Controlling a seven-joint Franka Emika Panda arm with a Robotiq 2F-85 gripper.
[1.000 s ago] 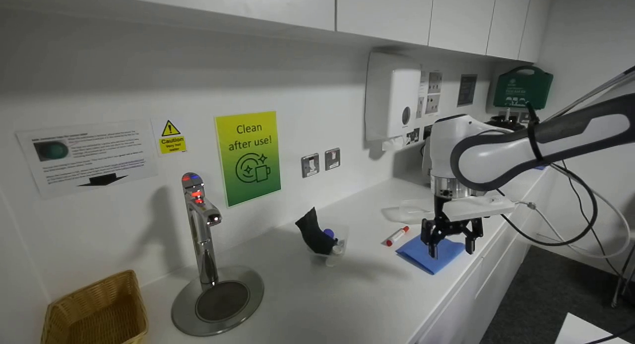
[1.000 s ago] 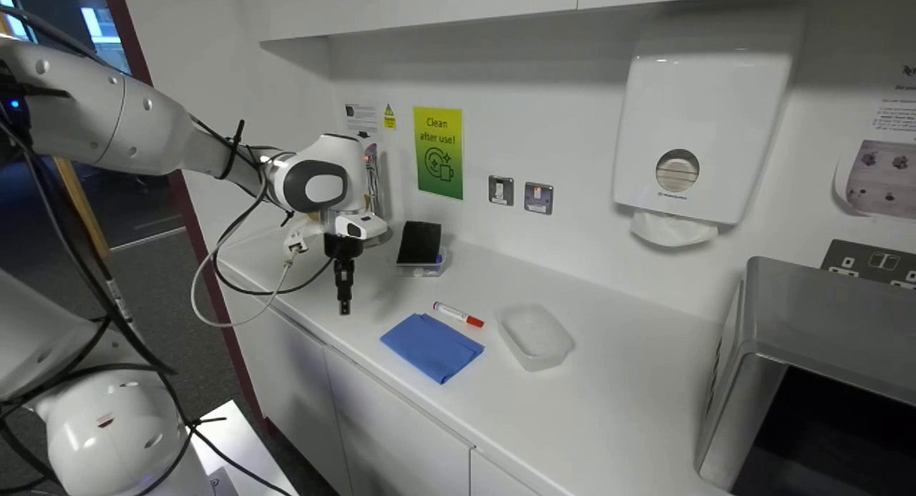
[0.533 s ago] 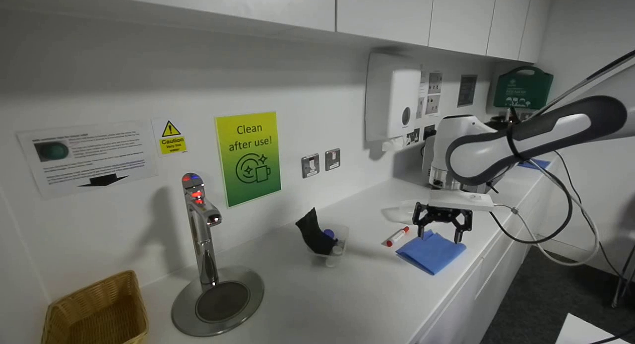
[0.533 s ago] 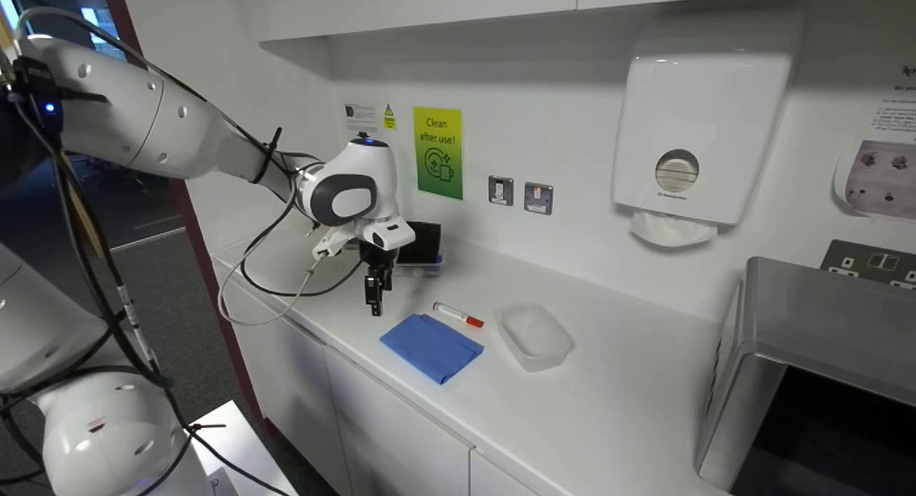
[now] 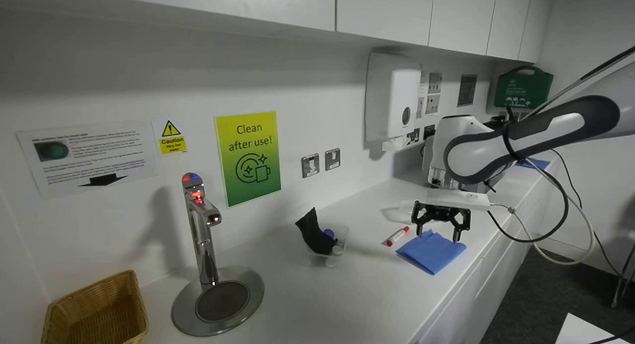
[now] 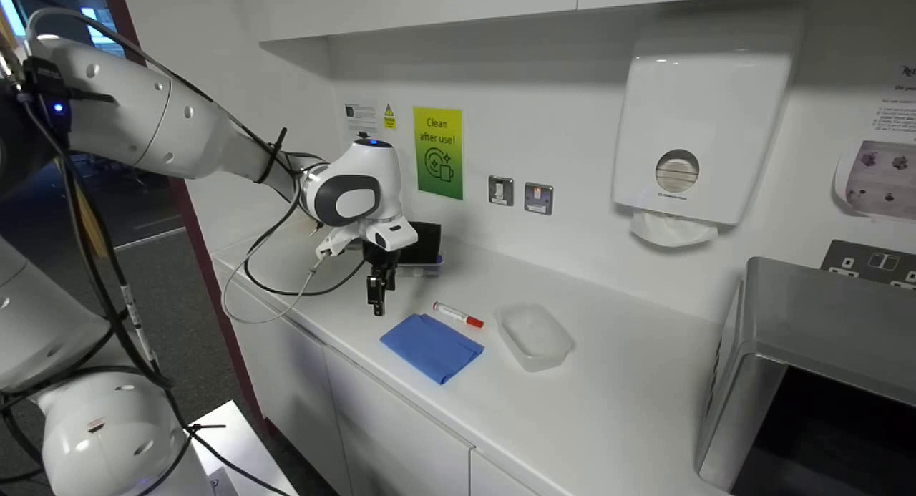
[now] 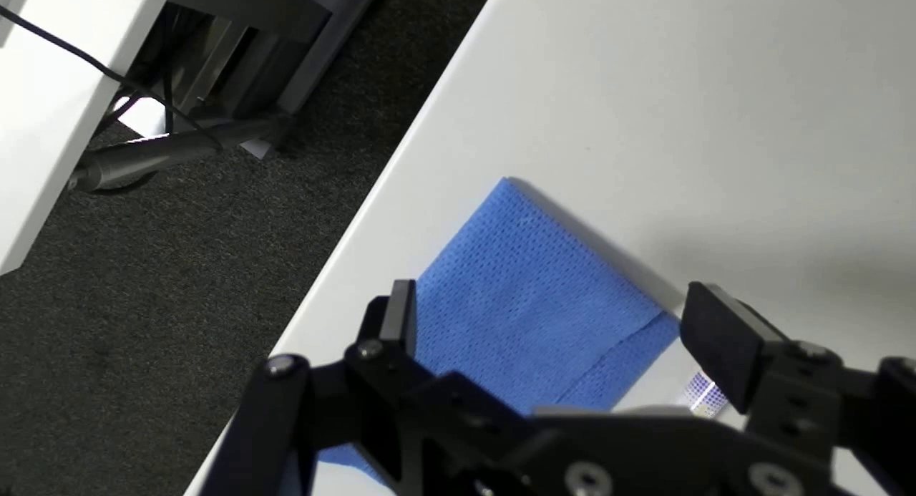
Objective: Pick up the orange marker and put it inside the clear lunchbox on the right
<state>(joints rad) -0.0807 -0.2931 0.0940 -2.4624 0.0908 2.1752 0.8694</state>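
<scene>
While near the marker (image 5: 398, 236) — tool (image 5: 438, 236), jaws apart; sign (image 5: 172, 138): "Caution".

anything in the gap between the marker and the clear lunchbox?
Nothing but a short strip of white countertop. It shows in an exterior view, where the marker lies beside the clear lunchbox without touching it.

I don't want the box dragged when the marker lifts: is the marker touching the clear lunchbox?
Apart: an exterior view shows a strip of white counter between the marker, at its red-capped end, and the clear lunchbox.
</scene>
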